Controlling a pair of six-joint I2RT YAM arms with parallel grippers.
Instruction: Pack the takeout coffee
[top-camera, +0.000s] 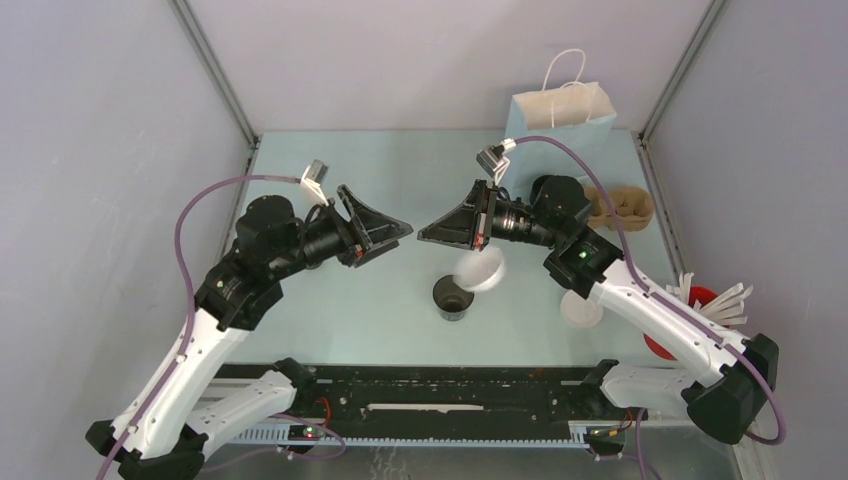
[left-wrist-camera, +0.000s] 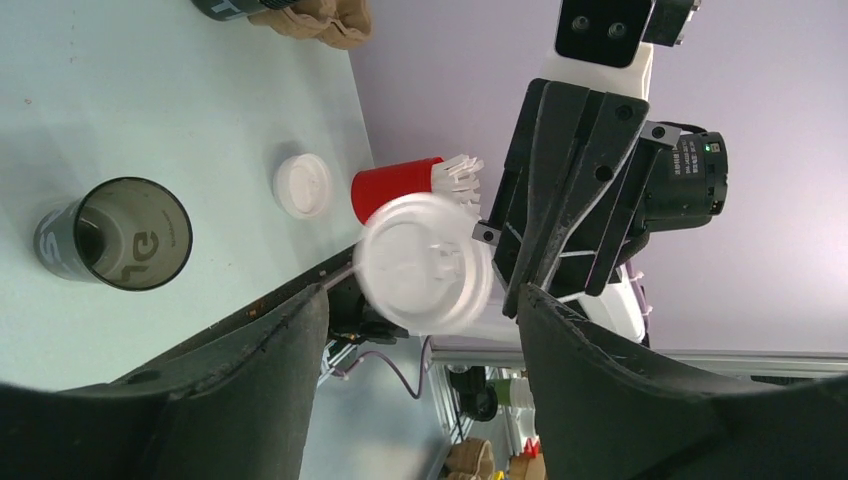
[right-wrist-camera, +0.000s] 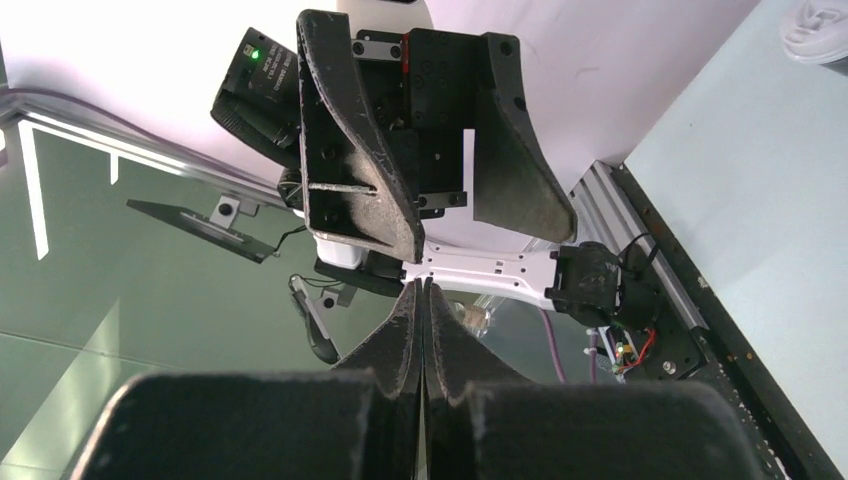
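Lid (left-wrist-camera: 425, 262) blurred in air near cup (top-camera: 453, 298), no grip on it visible. Left jaws apart; right jaws together. Lid likely light, thin, slippery, crushable: pinch rim gently.

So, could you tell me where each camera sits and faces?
Top external: above, behind the robot, looking down at the table; left arm and right arm show.
Left wrist: on the left arm, facing the right arm's jaws; own jaws open below.
Right wrist: on the right arm, facing the left arm's jaws; own jaws shut below.
Shared: top and left wrist both see the dark cup.
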